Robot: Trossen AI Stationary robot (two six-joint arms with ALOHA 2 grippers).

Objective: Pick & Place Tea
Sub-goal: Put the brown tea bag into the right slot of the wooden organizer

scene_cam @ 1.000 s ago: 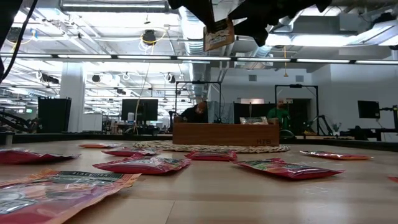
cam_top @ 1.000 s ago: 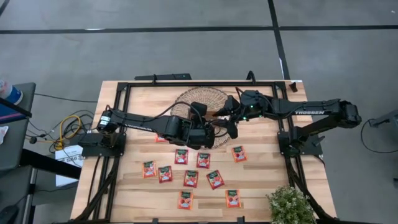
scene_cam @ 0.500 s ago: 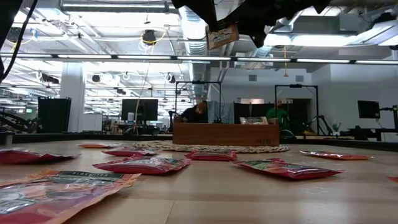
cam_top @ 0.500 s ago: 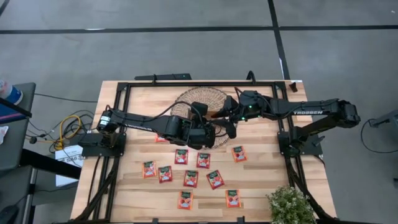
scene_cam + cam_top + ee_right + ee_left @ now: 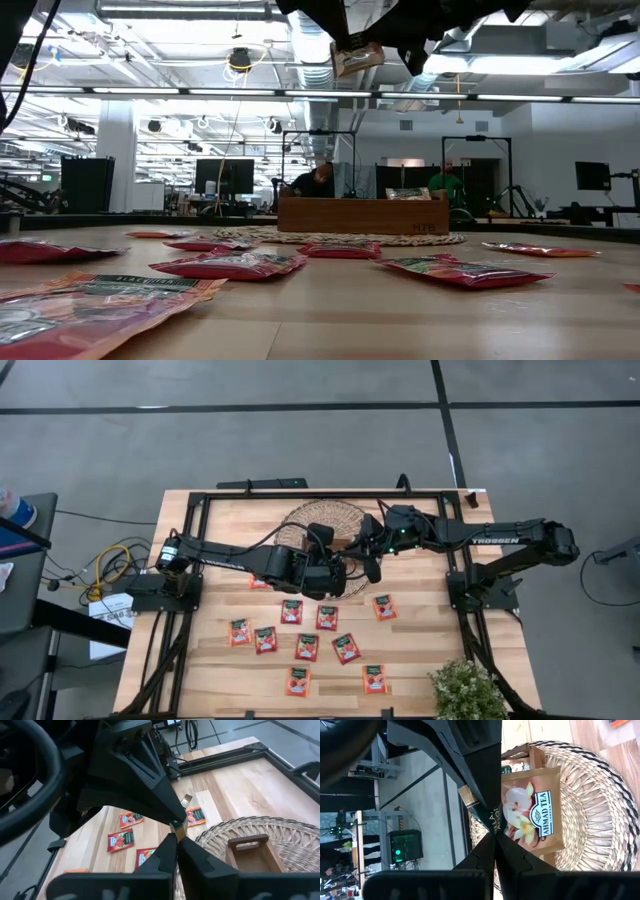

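Note:
A pale beige tea sachet point(image 5: 532, 812) with a dark label band hangs in the air over the woven mat point(image 5: 300, 518). My left gripper point(image 5: 348, 562) and my right gripper point(image 5: 362, 552) meet at it from opposite sides, both shut on it. In the low view the sachet point(image 5: 357, 57) shows tilted just under the dark fingers. Several red-orange tea sachets point(image 5: 307, 647) lie flat on the table nearer the front edge. The brown wooden tray point(image 5: 363, 215) stands on the mat. My left gripper pinches the sachet's edge point(image 5: 506, 831) between its two fingers, coming from the table's left and slanting down. The sachet is lifted clear above the mat, its printed face showing in the left wrist view. My right gripper pinches the same sachet, seen edge-on point(image 5: 178, 826), between its two fingers. It comes from the table's right, slanting slightly down, right beside my left fingers point(image 5: 167, 810). A beige corner point(image 5: 186, 799) sticks out past the fingers.
A black frame point(image 5: 300, 495) runs around the table top. A potted plant point(image 5: 465, 690) stands at the near right corner. One red sachet point(image 5: 384, 606) lies apart to the right of the group. Bare wood shows along the table's near left.
My right gripper's fingers have shut on the sachet that my left gripper holds. The sachet has tipped a little more toward level in the low view. Both arms have kept their places.

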